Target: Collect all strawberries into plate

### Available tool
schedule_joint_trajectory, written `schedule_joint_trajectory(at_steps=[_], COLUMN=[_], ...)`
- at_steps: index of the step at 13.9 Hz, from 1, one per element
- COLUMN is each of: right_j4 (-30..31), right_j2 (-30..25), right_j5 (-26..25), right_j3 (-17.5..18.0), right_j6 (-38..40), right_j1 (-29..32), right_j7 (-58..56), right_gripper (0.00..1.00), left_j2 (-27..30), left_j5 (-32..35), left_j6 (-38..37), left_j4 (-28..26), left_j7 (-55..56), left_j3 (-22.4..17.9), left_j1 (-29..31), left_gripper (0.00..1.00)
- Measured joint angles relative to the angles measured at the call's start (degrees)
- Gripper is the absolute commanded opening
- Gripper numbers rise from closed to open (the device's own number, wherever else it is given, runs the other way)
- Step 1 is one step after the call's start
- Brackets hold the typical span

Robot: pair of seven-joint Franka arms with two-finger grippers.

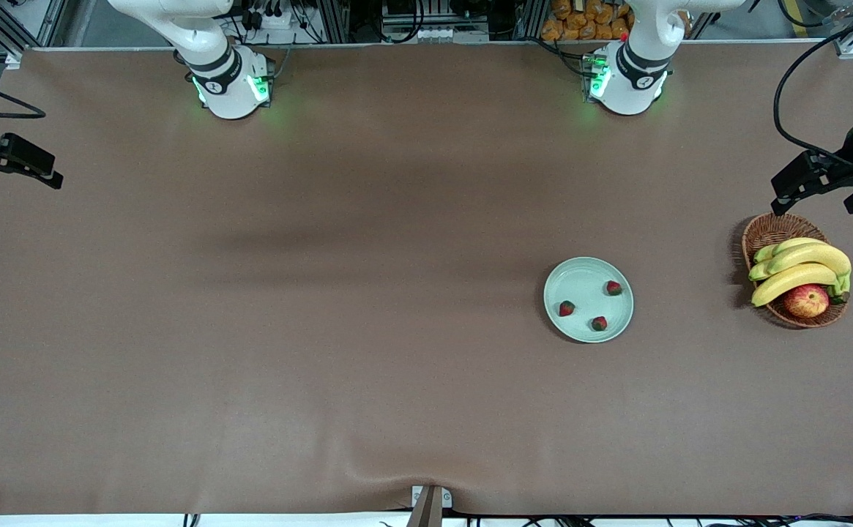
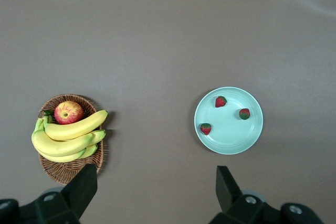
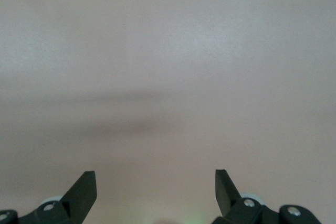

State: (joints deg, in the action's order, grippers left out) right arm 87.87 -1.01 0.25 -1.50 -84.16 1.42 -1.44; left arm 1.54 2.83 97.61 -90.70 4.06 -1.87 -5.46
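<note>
Three strawberries [image 1: 567,308] on the plate [image 1: 576,280] — none visible off it; looks complete. Left gripper [image 1: 816,183] over the table near the plate, released — right gripper [image 1: 15,162] well apart, spread, empty.

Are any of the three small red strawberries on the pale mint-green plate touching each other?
Apart. The left wrist view shows bare plate between all three strawberries; the front view agrees.
</note>
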Motion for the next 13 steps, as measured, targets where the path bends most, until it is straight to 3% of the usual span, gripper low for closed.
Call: schedule_joint_trajectory(at_steps=[13], right_j4=[0.0], right_j2=[0.0], right_j5=[0.0], right_j3=[0.0], right_j6=[0.0], right_j1=[0.0], right_j7=[0.0], right_gripper=[1.00], left_j2=[-0.1], left_j5=[-1.9], left_j6=[-3.2], left_j4=[0.0], left_j7=[0.0], left_j3=[0.0], left_j1=[0.0], left_gripper=[1.00])
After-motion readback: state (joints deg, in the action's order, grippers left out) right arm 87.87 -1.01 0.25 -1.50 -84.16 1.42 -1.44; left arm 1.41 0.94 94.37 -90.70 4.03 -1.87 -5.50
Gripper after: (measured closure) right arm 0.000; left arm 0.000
